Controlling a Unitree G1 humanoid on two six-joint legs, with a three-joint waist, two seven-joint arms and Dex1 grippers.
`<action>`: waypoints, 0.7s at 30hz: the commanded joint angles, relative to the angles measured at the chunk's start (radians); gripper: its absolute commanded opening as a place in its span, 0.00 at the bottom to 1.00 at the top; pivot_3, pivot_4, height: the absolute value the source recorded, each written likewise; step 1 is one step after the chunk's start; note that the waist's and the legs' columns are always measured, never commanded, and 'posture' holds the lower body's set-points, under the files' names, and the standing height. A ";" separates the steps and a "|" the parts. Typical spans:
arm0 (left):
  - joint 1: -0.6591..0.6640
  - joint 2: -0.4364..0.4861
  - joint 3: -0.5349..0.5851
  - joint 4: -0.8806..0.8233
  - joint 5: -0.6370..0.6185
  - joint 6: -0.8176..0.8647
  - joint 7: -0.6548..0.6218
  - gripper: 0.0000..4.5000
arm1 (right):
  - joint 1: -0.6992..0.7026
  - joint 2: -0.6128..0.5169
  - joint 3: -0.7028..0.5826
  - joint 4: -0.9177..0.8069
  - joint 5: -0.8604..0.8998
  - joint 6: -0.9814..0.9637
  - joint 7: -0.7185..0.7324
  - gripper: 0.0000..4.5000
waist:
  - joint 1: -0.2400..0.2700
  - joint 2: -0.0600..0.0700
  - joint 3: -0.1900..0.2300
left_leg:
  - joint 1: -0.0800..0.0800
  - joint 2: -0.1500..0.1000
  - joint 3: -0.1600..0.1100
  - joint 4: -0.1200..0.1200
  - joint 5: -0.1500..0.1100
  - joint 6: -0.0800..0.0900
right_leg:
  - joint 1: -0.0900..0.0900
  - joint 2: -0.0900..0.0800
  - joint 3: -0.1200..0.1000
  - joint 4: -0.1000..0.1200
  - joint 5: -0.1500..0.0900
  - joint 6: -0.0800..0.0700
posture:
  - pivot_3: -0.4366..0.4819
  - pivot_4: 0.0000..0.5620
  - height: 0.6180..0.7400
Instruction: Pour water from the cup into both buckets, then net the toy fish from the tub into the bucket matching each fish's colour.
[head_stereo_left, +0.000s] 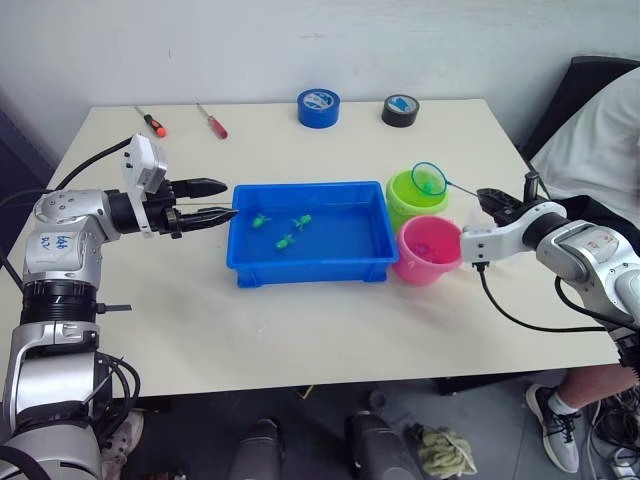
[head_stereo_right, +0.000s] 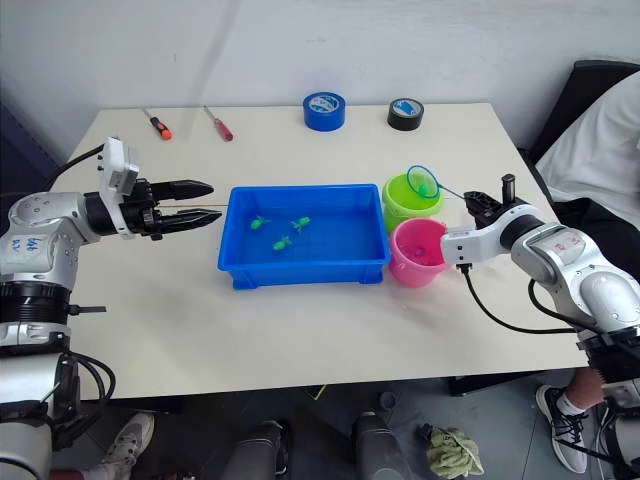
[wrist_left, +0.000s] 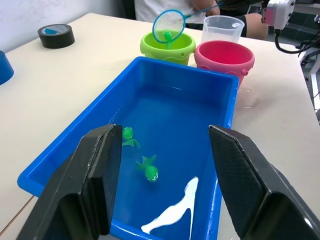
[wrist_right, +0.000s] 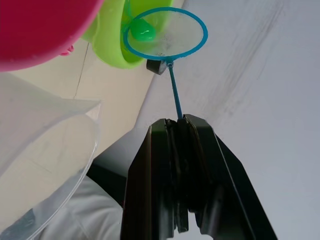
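Note:
The blue tub (head_stereo_left: 240, 268) sits mid-table with three green toy fish (head_stereo_left: 285, 241) in it. At its right end stand the lime green bucket (head_stereo_left: 400, 195) and the pink bucket (head_stereo_left: 430, 265). The clear cup (wrist_left: 222, 27) stands just right of the pink one. My right gripper (head_stereo_left: 490, 200) is shut on the thin handle of the net (head_stereo_left: 429, 178). The hoop hangs over the green bucket with a green fish (wrist_right: 141, 31) in its mesh. My left gripper (head_stereo_left: 228, 199) hovers open at the tub's left end, holding nothing.
A blue tape roll (head_stereo_left: 318, 107) and a black tape roll (head_stereo_left: 400, 110) lie at the table's far edge. Two red-handled screwdrivers (head_stereo_left: 212, 121) lie at the far left. A person (head_stereo_left: 590, 130) sits off the table's right side.

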 joint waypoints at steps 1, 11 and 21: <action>-0.025 0.002 0.021 0.001 -0.007 -0.018 -0.001 0.67 | -0.004 -0.035 -0.037 -0.037 -0.035 -0.018 -0.047 0.00 | 0.000 0.000 0.000 | 0.000 0.000 0.000 0.000 0.000 0.000 | 0.000 0.000 0.000 0.000 0.000 0.000 | 0.48 0.27 0.95; -0.025 0.000 0.019 0.004 -0.007 -0.018 -0.004 0.67 | 0.054 -0.031 -0.008 -0.057 -0.183 -0.001 -0.146 0.00 | 0.000 0.000 0.000 | 0.000 -0.001 0.000 0.000 0.000 0.000 | 0.000 0.001 0.000 0.001 0.000 0.000 | 0.48 0.27 0.95; -0.031 -0.002 0.017 0.009 -0.002 -0.019 -0.005 0.67 | 0.067 0.006 -0.003 -0.053 -0.292 0.055 -0.214 0.00 | 0.000 0.000 0.000 | 0.001 0.000 0.002 0.001 0.000 -0.001 | 0.000 0.003 0.002 0.002 0.000 0.000 | 0.48 0.27 0.95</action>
